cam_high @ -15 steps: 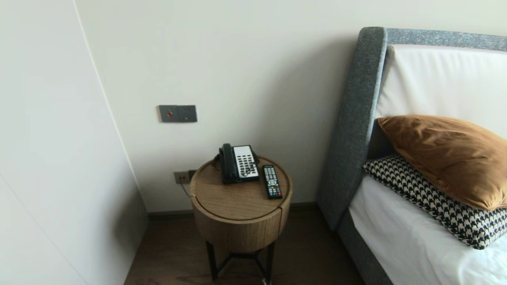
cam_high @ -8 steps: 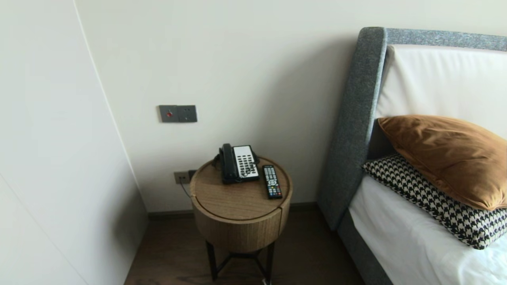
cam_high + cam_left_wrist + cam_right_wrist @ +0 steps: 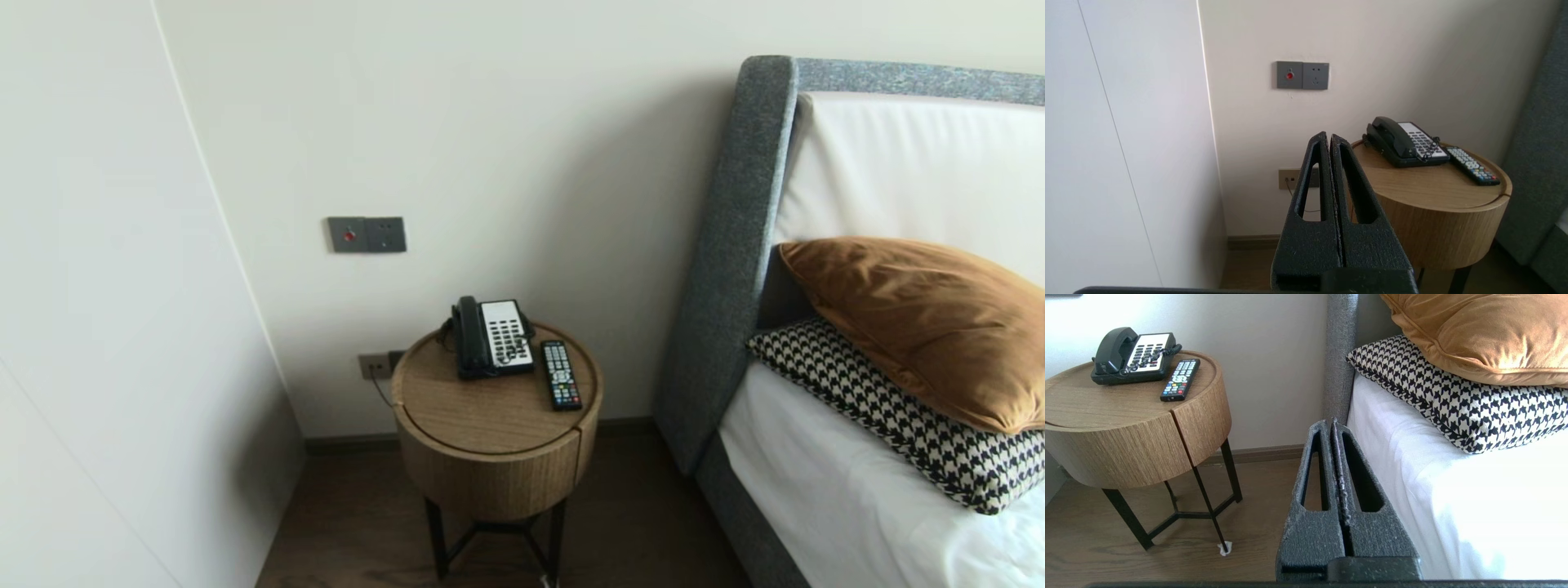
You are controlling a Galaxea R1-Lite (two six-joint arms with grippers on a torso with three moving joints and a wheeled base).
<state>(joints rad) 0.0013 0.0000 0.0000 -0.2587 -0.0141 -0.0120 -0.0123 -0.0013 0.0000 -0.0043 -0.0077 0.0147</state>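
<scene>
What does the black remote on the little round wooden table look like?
The slim black plastic remote control lies flat, buttons up, on the round wooden bedside table, near its right-hand edge. It has rows of small pale buttons and a few coloured ones. It sits just beside the black-and-white corded telephone, its length pointing toward the wall. Nothing holds it.

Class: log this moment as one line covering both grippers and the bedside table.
left gripper: shut, empty, apart from table | right gripper: shut, empty, near bed | phone and remote on table, untouched
</scene>
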